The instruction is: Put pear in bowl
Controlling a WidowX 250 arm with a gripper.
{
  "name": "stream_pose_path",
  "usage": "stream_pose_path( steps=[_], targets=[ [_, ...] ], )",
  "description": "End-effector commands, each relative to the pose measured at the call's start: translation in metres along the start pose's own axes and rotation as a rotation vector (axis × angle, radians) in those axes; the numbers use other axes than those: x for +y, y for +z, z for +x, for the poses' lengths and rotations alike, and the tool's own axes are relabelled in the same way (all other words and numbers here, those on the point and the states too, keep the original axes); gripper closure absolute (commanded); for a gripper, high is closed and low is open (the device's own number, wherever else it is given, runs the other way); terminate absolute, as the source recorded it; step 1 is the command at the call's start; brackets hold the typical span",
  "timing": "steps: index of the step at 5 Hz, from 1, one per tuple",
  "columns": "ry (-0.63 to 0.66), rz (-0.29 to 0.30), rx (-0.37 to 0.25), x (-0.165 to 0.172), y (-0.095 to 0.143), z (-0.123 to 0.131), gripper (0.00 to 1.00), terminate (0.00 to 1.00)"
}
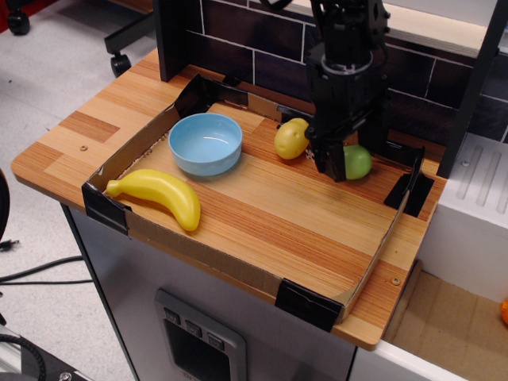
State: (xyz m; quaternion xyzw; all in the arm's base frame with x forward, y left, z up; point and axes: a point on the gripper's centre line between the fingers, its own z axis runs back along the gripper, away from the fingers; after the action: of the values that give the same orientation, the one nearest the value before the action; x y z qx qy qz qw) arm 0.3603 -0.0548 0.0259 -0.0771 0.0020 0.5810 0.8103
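Green pear (358, 161): it lies near the back right of the bench, close to the right wall of the tray. Only its right part shows. The black hand hides its left part.
Hand (333, 159): it is black and hangs low over the bench, right at the pear. One dark finger (327, 161) stands in front of the pear's left side. I cannot tell if the hand touches the pear. The hand is spread wide, though the other finger does not show well.
Pear and hand: the pear sits just to the right of the finger, partly behind it.
Yellow fruit (291, 138): it is yellow-brown and round, just left of the hand. It lies apart from the pear, with the hand between them.
Bowl (205, 144): it is light blue, round and shiny. It sits to the left of the yellow fruit, well apart from the pear. Nothing shows inside it.
Banana (159, 194): it is yellow and lies in front of the bowl, near the left front corner.
Bench (262, 206): it is striped wood with a low cardboard tray wall (238, 272) around it, taped black at the corners.
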Motion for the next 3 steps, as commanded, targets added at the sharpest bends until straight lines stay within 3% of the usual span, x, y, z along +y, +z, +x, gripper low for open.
stream_pose_path(
  steps=[1, 2, 3],
  targets=[
    [-0.002, -0.040, -0.044, -0.017, -0.001, 0.013, 0.00, 0.00],
    [0.002, -0.034, -0.035, -0.015, 0.003, 0.018, 1.00, 0.00],
    [-0.019, -0.033, -0.025, -0.006, 0.015, 0.016, 1.00, 0.00]
  ],
)
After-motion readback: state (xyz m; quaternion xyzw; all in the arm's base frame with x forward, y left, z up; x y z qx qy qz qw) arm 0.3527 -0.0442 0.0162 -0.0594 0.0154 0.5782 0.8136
